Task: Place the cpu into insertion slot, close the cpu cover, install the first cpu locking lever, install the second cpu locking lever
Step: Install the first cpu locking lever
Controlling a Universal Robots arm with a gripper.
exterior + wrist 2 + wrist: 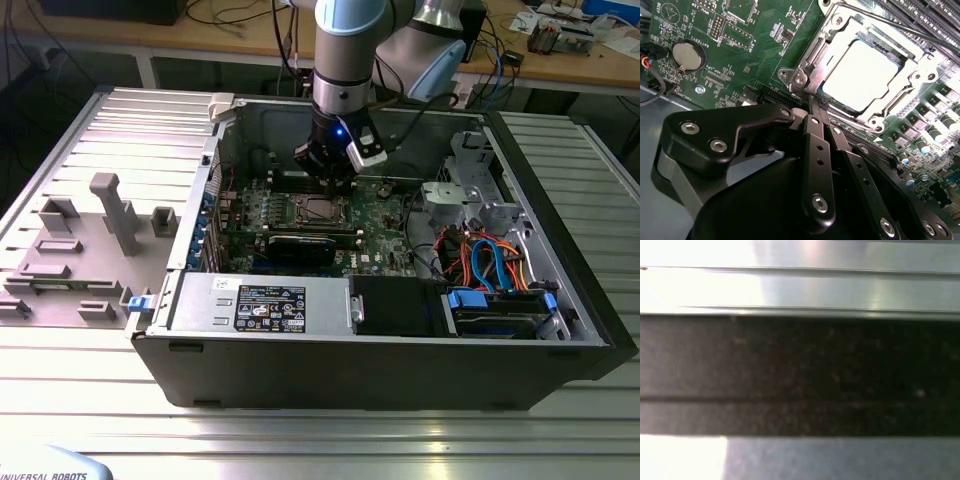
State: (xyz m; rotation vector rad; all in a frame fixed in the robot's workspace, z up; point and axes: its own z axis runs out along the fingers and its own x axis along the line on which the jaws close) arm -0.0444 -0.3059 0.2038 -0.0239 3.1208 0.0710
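In the second wrist view the cpu [862,75], with its bright silver top, lies in the insertion slot [790,76] on the green board. The cpu cover [815,52] lies flat around it as a metal frame. My gripper [816,106] is shut, and its black fingertips rest at the socket's edge near one corner, with nothing visible between them. A thin lever rod [890,25] runs along the socket's opposite side. In the exterior view the gripper [333,185] hangs just behind the cpu [320,209], inside the open computer case [560,250].
A black card [300,246] lies in front of the socket, then the power supply [260,300]. Blue and orange cables [490,260] fill the exterior view's right. Memory slots [930,15] and a coin battery [688,55] flank the socket. Grey fixtures [110,215] stand outside the case.
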